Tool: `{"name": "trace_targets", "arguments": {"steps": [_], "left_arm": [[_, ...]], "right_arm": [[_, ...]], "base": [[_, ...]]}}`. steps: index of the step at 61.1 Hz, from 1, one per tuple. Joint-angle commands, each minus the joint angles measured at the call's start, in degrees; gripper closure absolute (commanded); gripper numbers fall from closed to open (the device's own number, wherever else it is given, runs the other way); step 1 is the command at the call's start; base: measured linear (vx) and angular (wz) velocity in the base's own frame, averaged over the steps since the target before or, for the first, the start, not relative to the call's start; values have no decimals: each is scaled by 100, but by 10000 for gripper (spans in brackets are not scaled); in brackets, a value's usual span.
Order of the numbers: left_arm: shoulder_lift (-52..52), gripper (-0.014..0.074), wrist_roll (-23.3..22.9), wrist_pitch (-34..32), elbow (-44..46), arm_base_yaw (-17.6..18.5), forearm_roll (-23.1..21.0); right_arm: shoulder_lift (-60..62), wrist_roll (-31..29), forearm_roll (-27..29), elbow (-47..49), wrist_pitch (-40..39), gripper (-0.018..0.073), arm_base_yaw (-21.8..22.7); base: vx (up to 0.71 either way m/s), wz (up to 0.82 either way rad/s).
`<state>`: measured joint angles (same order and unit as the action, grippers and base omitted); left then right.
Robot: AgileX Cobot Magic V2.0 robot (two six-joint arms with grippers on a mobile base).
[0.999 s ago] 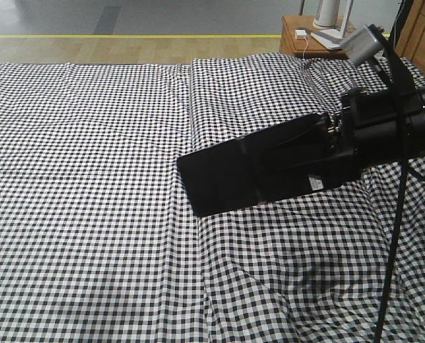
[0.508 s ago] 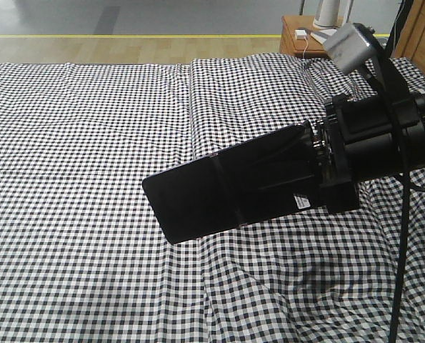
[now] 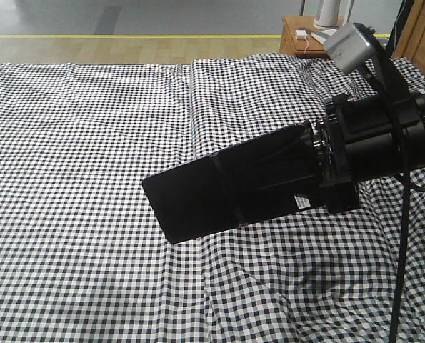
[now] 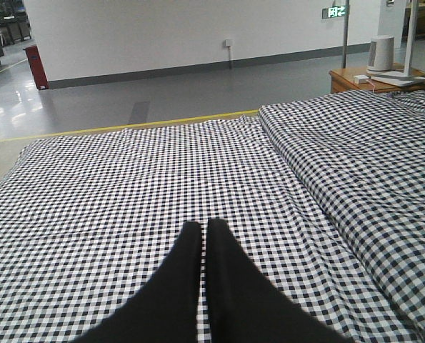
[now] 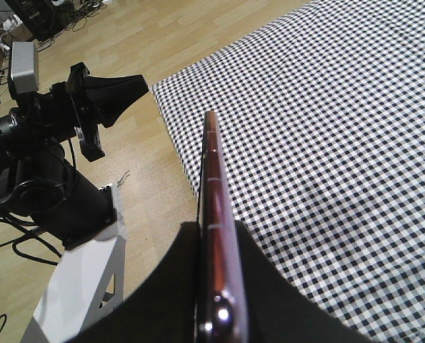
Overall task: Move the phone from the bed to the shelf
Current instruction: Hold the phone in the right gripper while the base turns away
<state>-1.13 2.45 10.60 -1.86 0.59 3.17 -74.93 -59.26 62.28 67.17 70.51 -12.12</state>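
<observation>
I have the phone (image 3: 198,196) in my right claw (image 3: 273,175), above the bed (image 3: 76,143), across its seam (image 3: 191,107). My left claw (image 4: 203,239) hangs over the bed. A desk (image 3: 294,44) stands behind its far-right corner.

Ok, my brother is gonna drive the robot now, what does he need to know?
Right gripper: shut on the phone, holding it in the air above the bed.
Left gripper: shut, empty, hovering over the bed.
Done: the phone is picked up off the bed.
Left: carry it to the shelf and set it down there. The shelf is not clearly in view.
</observation>
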Motion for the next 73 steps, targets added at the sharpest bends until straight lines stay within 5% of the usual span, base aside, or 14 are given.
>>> {"name": "trace_targets", "arguments": {"steps": [1, 73], "left_arm": [[-23, 596, -22, -401, 146, 12, -30], [-23, 596, -22, -401, 146, 12, -30]], "right_arm": [[169, -18, 480, 139, 329, 561, 2], [169, -19, 480, 139, 330, 561, 2]], "base": [[0, 1], [-6, 22]]}}
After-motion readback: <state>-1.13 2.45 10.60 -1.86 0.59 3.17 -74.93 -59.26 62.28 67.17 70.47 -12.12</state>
